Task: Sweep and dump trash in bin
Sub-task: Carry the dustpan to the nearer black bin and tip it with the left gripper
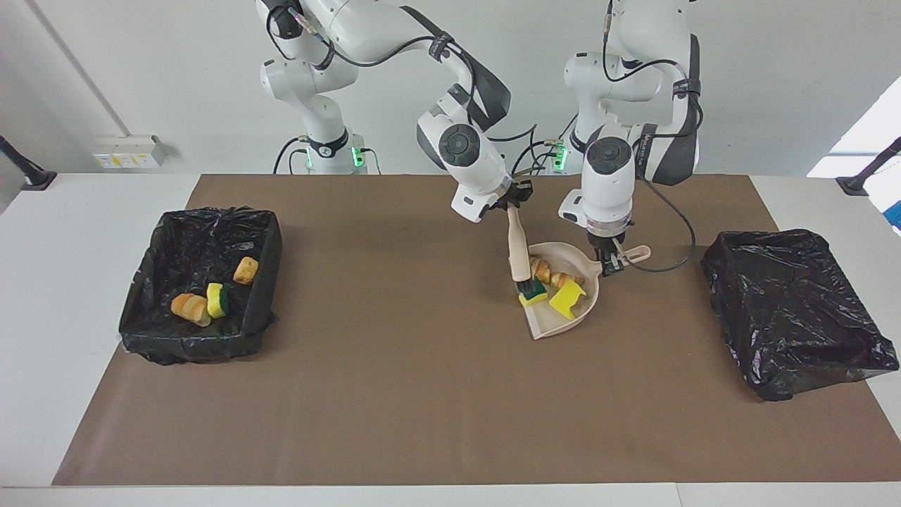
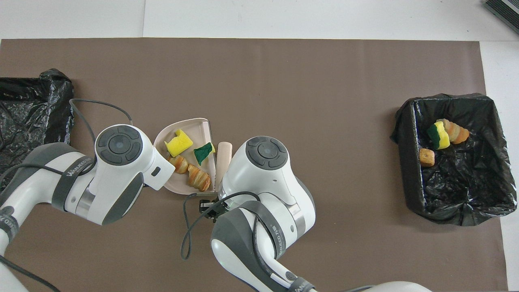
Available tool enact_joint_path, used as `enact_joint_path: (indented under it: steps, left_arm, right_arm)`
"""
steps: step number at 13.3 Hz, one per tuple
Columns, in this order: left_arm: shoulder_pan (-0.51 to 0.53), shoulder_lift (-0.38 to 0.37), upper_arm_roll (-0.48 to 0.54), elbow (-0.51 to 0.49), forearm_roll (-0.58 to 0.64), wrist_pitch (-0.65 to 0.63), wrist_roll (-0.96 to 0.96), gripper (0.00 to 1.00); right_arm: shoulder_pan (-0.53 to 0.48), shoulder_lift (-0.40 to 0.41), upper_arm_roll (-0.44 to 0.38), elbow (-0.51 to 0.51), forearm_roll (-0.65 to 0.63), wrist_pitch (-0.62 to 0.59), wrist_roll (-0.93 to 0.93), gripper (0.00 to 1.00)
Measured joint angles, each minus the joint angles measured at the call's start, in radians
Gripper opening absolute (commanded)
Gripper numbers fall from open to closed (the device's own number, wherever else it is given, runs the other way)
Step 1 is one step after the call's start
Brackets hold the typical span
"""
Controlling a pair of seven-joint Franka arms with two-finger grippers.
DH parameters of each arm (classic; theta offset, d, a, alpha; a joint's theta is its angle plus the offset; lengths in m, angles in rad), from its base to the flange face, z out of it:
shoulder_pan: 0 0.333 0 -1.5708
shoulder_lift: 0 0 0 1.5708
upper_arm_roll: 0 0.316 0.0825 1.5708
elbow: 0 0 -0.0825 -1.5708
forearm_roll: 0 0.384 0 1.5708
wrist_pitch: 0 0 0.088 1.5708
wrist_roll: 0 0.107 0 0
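- The step in hand is sweeping: four scraps lie in the dustpan (image 1: 590, 304), so this batch looks gathered and ready to dump.
- The right gripper (image 1: 512, 204) is clamped on the top of the brush (image 1: 519, 255). The brush hangs nearly upright, its black bristles down at the dustpan's open edge, at or against the green-and-yellow sponge (image 1: 533, 292).
- The left gripper (image 1: 611, 262) is closed on the dustpan's handle (image 1: 633, 252), which points toward the left arm's end of the table. From here I cannot tell whether the pan rests flat on the brown mat (image 1: 394, 394) or is tipped a little.
- In the pan: a yellow sponge piece (image 2: 178, 143), the green-and-yellow sponge, and two bread-like chunks (image 2: 191, 173) on the side nearer to the robots.
- More trash already sits in the lined bin (image 1: 144, 299) at the right arm's end of the table: two bread-like pieces (image 1: 246, 270) and another green-and-yellow sponge (image 1: 217, 300).
- A second black-bagged bin (image 1: 795, 310) stands near the left arm's end; nothing can be seen inside it.
- No loose scrap shows on the mat.
- The next move probably calls for drawing the brush clear of the pan, then lifting the pan level so nothing rolls out of its open edge.
- The pan then has to go over a bin and tip.
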State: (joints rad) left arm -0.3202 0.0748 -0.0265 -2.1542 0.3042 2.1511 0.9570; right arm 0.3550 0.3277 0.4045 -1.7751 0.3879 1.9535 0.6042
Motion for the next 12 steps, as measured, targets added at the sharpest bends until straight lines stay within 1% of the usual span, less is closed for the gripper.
enact_joint_path:
  steps: [1,3,4,5,6,8,10,12]
  left_arm:
    - [0.004,0.0,0.001,0.002,0.0,0.005,0.027,0.0]
    - [0.041,0.0,0.0,0.018,-0.002,0.013,0.15,0.0]
    - [0.075,-0.001,0.001,0.035,-0.026,0.014,0.221,0.0]
    - [0.118,-0.006,0.002,0.057,-0.076,0.014,0.304,0.0]
    - [0.16,-0.014,0.004,0.079,-0.111,0.013,0.368,0.0]
    - [0.255,-0.035,0.007,0.125,-0.149,0.001,0.464,0.0]
    - [0.349,-0.058,0.014,0.185,-0.177,-0.03,0.558,0.0]
    - [0.457,-0.061,0.018,0.267,-0.219,-0.084,0.674,0.0]
  right_arm:
    - [-0.003,-0.01,-0.001,0.0,-0.02,-0.047,0.003,0.0]
    - [-0.027,-0.044,-0.005,0.0,-0.051,-0.136,0.015,0.0]
    - [-0.047,-0.064,-0.006,0.0,-0.071,-0.176,0.015,0.0]
    - [-0.062,-0.083,-0.006,-0.001,-0.092,-0.211,0.015,0.0]
    - [-0.062,-0.098,-0.005,-0.006,-0.111,-0.227,0.015,0.0]
    - [-0.035,-0.119,0.001,-0.032,-0.127,-0.228,0.017,0.0]
    - [0.029,-0.131,0.006,-0.073,-0.132,-0.218,0.071,0.0]
    - [0.112,-0.131,0.009,-0.142,-0.135,-0.127,0.157,0.0]
